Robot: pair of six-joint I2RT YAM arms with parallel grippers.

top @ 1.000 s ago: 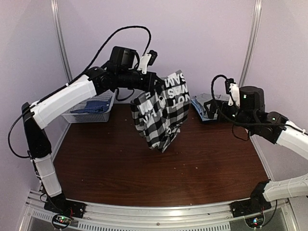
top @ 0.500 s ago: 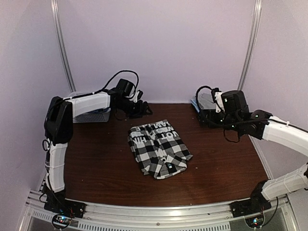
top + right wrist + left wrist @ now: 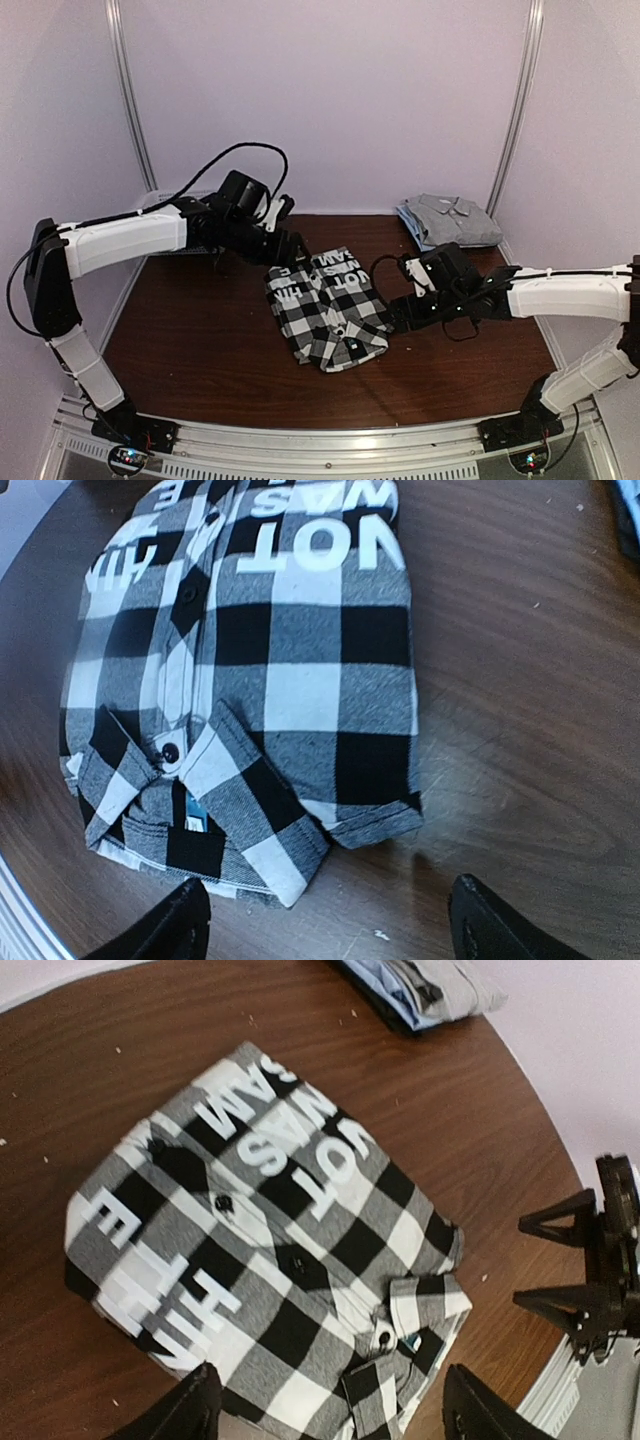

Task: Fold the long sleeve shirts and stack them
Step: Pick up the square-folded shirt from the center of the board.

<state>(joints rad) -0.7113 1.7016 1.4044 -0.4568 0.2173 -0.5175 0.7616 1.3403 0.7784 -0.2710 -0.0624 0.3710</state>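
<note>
Three folded shirts: one black-and-white checked shirt (image 3: 328, 308), one grey shirt (image 3: 450, 213), one light blue shirt (image 3: 385, 985). Two robot arms: left arm (image 3: 125, 235), right arm (image 3: 560, 295).

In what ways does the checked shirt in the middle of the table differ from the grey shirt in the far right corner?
The checked shirt has black and white squares with white lettering; the grey shirt is plain. The checked shirt lies directly on the table; the grey shirt lies on top of a light blue shirt. Both are folded, have a collar and lie flat.
</note>
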